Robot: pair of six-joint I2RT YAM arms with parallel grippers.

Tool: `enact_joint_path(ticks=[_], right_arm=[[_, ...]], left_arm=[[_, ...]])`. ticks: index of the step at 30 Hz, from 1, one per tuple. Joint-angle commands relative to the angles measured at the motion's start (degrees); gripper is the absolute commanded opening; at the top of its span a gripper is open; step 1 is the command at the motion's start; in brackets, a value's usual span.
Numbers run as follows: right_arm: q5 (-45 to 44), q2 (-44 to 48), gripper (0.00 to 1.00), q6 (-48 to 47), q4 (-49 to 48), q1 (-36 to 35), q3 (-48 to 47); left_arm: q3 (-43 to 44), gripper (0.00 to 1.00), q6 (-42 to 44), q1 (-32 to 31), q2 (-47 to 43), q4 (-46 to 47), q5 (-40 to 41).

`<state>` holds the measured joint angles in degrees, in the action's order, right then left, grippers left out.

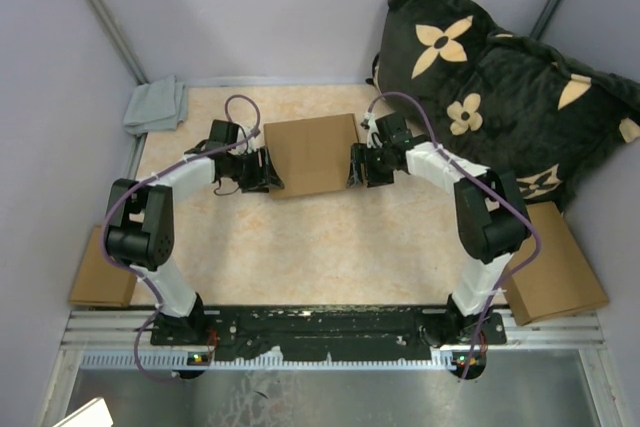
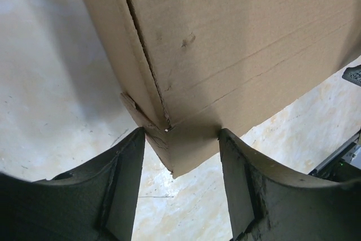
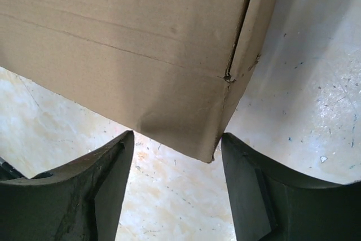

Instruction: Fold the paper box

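One plain brown folded paper box (image 1: 312,155) sits on the beige surface (image 1: 320,247). A flat brown cardboard piece (image 1: 100,272) lies off its left edge and a second brown cardboard box (image 1: 555,267) off its right. The paper box lies between two grippers. The left gripper (image 1: 266,173) and right gripper (image 1: 357,167) each stand wide with a box corner between the fingers, unclamped.

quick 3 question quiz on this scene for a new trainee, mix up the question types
1. True or false: the paper box lies as a flat unfolded sheet.
2. Where is the grey cloth? A: far left corner. B: on top of the box. C: by the right arm's base.
3. Fill in: the left gripper and the right gripper each stand open with one ____ of the box between the fingers.

Key: 1 false, it is folded into a shallow closed box. 2 A. 3 corner.
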<state>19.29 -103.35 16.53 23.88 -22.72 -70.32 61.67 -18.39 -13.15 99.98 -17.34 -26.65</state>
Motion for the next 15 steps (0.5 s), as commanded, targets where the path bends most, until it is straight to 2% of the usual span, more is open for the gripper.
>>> enact_joint_path(ticks=[1,15], right_arm=[[1.8,4.2,0.63,-0.3,-0.8,-0.7,0.1],[-2.3,6.0,0.63,-1.6,1.7,-0.7,-1.1]], left_arm=[[2.0,0.60,0.2,-0.4,-0.5,-3.2,-2.6],[4.8,0.56,0.8,-0.3,-0.5,-8.4,-5.4]])
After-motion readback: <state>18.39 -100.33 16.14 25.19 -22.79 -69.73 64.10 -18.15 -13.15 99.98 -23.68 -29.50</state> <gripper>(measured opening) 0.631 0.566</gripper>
